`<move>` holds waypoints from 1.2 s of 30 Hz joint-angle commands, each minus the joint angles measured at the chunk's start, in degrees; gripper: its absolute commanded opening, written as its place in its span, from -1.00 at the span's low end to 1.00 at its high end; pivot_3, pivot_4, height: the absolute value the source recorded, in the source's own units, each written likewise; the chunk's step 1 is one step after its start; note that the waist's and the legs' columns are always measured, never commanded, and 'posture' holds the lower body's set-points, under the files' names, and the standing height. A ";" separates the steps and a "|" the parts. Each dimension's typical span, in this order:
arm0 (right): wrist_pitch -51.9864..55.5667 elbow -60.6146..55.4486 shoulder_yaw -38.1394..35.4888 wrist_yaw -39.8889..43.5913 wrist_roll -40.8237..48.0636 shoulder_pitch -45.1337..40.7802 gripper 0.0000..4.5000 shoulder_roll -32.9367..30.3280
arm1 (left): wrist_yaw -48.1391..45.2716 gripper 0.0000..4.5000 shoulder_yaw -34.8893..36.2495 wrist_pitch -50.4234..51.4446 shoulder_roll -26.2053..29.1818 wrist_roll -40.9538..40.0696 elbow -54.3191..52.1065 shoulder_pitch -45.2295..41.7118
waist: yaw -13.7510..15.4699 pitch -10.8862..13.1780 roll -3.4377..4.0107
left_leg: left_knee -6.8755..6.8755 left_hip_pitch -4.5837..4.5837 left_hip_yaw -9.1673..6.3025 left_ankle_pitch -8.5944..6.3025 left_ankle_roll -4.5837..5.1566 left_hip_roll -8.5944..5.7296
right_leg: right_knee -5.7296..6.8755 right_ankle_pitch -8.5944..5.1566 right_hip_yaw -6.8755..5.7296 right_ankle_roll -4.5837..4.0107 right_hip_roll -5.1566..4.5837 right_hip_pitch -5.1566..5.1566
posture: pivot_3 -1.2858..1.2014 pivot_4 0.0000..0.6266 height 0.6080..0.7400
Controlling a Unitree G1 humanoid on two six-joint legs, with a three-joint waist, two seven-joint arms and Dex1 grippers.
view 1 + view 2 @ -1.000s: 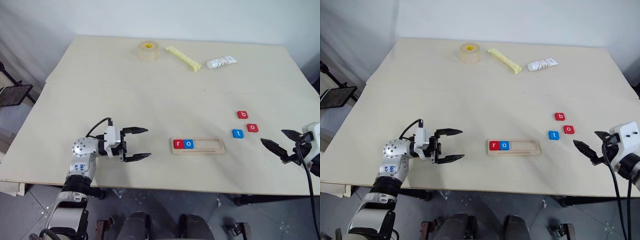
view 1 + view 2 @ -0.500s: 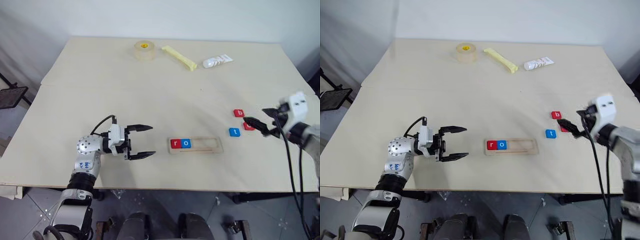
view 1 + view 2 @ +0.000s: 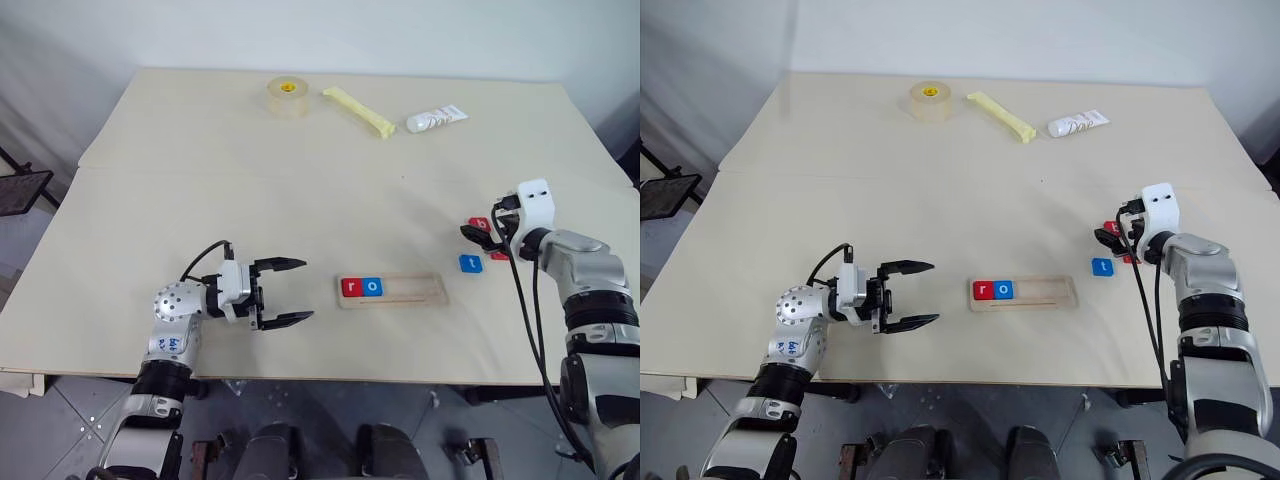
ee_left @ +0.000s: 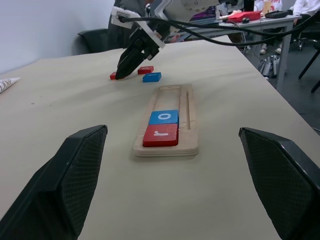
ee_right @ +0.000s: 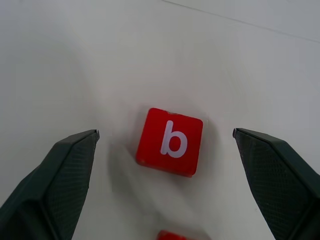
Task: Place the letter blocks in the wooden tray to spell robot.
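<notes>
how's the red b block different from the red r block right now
The b block lies loose on the table, between the open right tool's fingers; the r block sits in the wooden tray, at its left end beside the blue o. Both are flat red squares with white letters.

Right claw [image 3: 481, 234] covers most of the red "b" block [image 5: 170, 142] and the red block [image 3: 500, 255] in front of it near the worktop's right edge; that second block's letter can't be read. In the right wrist view it is cut off by the frame edge, a red sliver only. Print on the white tube [image 3: 436, 120] at the worktop's far edge is too small to read.
</notes>
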 commanded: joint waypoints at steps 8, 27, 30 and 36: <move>-1.59 5.31 -1.71 -2.67 -0.94 -2.40 0.30 0.87 | 2.17 1.00 -0.41 0.93 0.48 -0.77 -4.61 2.32 | 0.05 -0.01 0.01 | 0.02 0.01 0.00 0.01 -0.01 0.01 | 0.02 0.00 0.05 0.00 0.00 0.01 | 0.03 -0.52 1.00; 24.22 -62.74 -17.68 -13.28 10.76 31.70 -0.35 3.22 | -1.58 1.00 0.58 -0.69 1.68 -1.45 2.97 -0.95 | 0.83 0.01 0.20 | 0.01 -0.06 -0.11 0.01 -0.02 -0.01 | 0.09 0.00 0.08 0.00 0.02 -0.08 | 0.03 -0.52 1.00; 29.58 -74.03 -20.97 -15.76 13.32 39.86 -0.35 6.30 | -1.85 1.00 0.19 -0.78 1.13 -1.27 3.75 -1.54 | 1.14 0.01 0.20 | 0.00 -0.06 -0.04 0.01 -0.02 -0.03 | 0.06 0.00 0.15 0.00 0.03 -0.09 | 0.03 -0.52 1.00; 32.54 -83.84 -22.38 -20.10 14.46 48.83 -0.35 12.71 | -3.45 1.00 -0.12 -0.38 0.89 -1.65 5.01 -3.00 | 1.53 0.01 0.20 | 0.01 0.00 0.08 0.04 0.00 -0.09 | 0.06 0.00 0.33 0.00 0.03 -0.10 | 0.03 -0.52 1.00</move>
